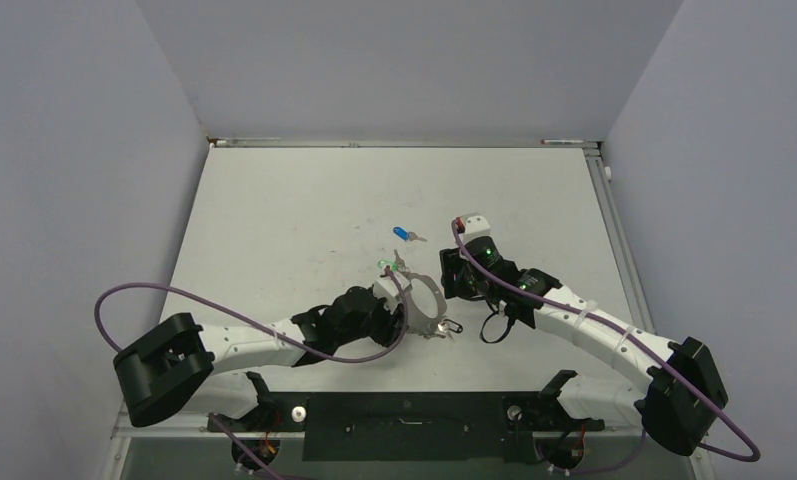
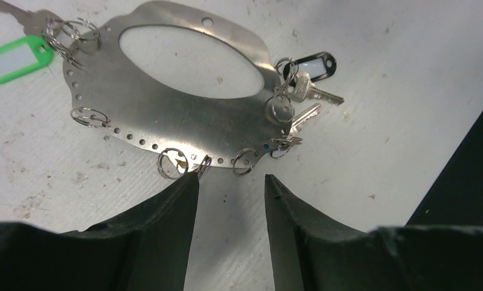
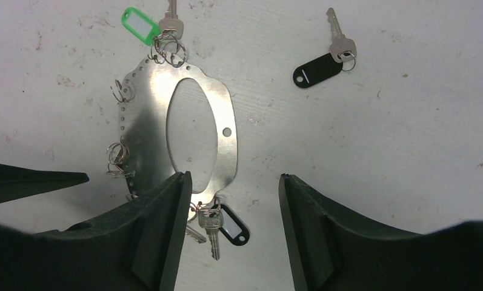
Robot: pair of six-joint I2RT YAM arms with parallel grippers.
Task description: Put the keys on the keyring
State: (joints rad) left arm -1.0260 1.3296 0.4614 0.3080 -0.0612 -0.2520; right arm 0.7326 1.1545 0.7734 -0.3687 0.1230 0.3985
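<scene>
Metal keyring (image 2: 184, 124), thin, stiff and likely slippery, lies flat on the bench (image 2: 372, 157) by the left end effector (image 2: 231, 185) and right end effector (image 3: 233, 182), both open and empty; its edge looks best to pinch.

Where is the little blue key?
In the top view, the blue key lies alone on the table, toward the far wall from the keyring, just past the green-tagged key at the ring's far end.
</scene>
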